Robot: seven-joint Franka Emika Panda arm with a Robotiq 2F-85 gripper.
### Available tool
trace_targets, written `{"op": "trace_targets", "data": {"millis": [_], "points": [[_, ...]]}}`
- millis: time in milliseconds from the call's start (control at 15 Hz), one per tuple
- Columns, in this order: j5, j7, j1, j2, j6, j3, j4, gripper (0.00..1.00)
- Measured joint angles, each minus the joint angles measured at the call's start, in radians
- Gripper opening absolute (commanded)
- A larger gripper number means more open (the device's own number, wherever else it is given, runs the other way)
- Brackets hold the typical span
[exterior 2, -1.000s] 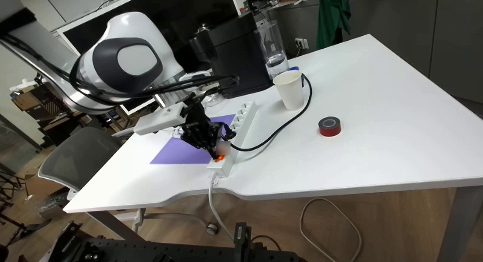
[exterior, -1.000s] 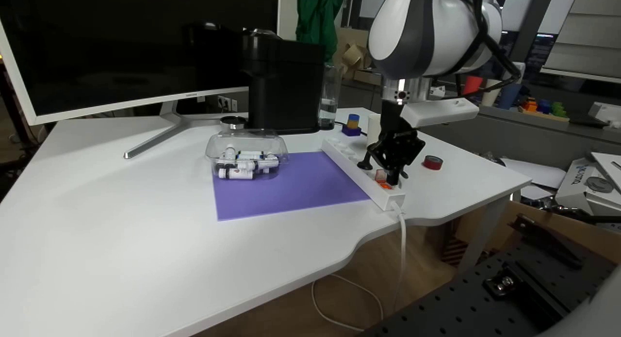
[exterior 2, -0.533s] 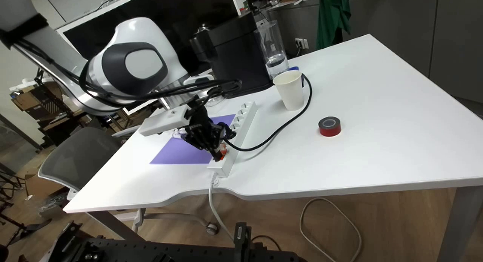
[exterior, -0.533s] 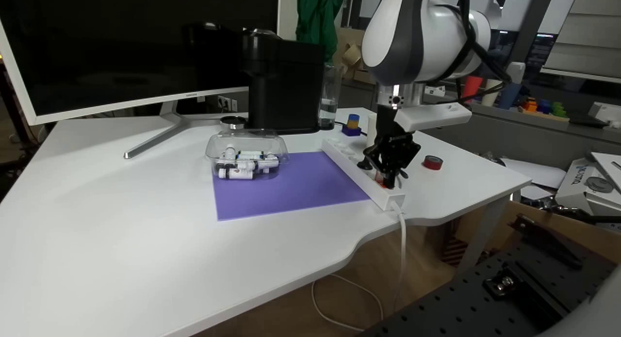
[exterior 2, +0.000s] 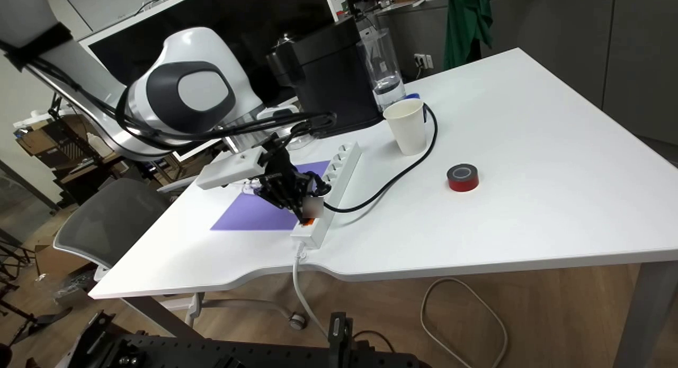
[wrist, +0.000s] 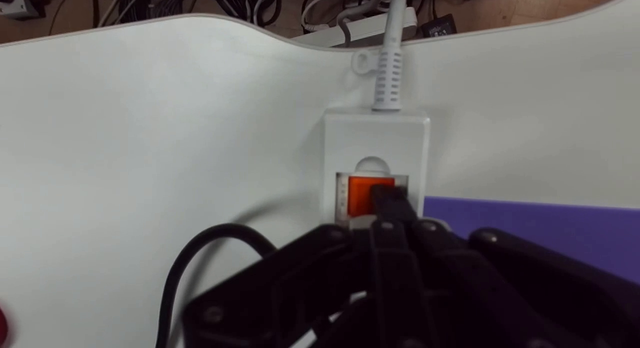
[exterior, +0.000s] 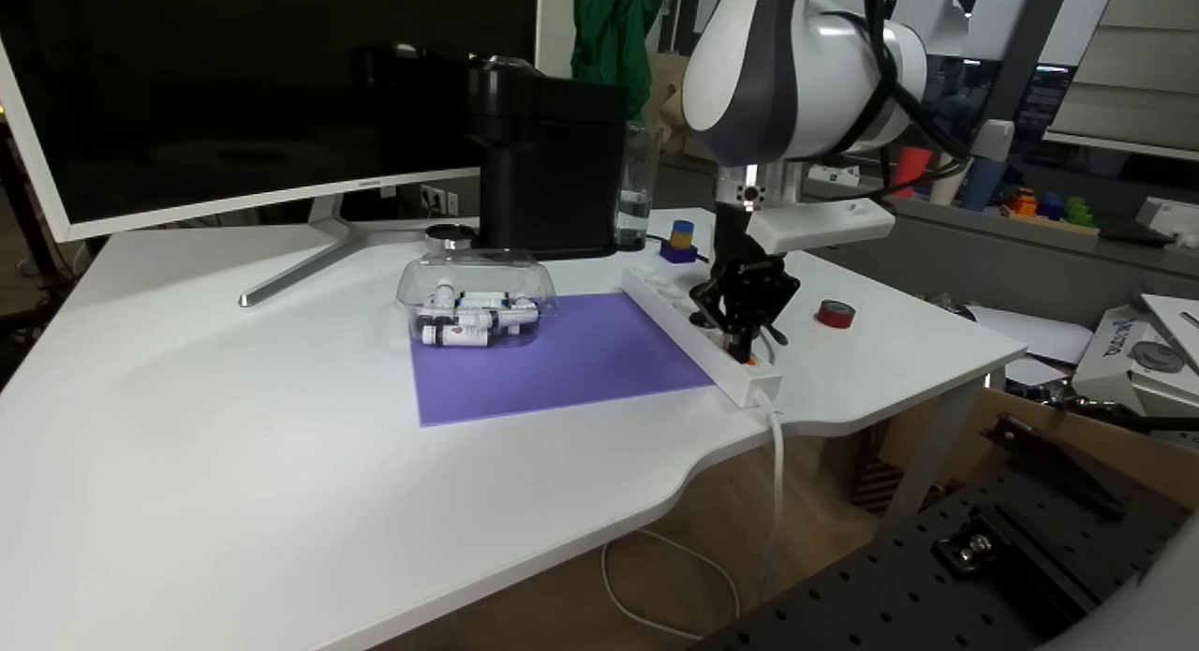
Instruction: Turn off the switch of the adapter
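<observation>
"The switch (wrist: 359, 195): where does it sit from the jaws?"

"Right under their tips, set into one end of the white adapter (wrist: 377, 137), which runs back beneath the gripper (wrist: 395, 203). In the wrist view the tips hide part of the switch's orange face."

"Are the jaws holding anything?"

"Nothing that I can see. They're clenched, tips together like a single blunt prod, with the purple mat (wrist: 550, 233) off to one side of them and the black cable (wrist: 175, 283) curving away on the other."

"Touching, then?"

"Probably, but the tips block the spot, so they could be just above."

"And the step in hand?"

"The press itself, I'd say. Next calls for a straight push down on the end that tips it off, jaws together. Which end that is, I can't make out, so check the tilt afterwards."
</observation>
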Motion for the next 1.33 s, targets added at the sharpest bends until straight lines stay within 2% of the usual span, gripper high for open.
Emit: {"op": "trace_targets", "data": {"millis": [600, 667, 733, 1067, 1333], "points": [[-0.017, 0.032, 0.065, -0.024, -0.016, -0.037, 0.0, 0.0], [-0.017, 0.036, 0.069, -0.047, -0.023, -0.037, -0.007, 0.26], [-0.017, 0.039, 0.072, -0.076, -0.038, -0.036, -0.013, 0.26], [-0.017, 0.067, 0.069, -0.262, -0.167, -0.019, -0.031, 0.59], [0.0, 0.139, 0.042, -0.394, -0.353, 0.017, -0.027, 0.88]]}}
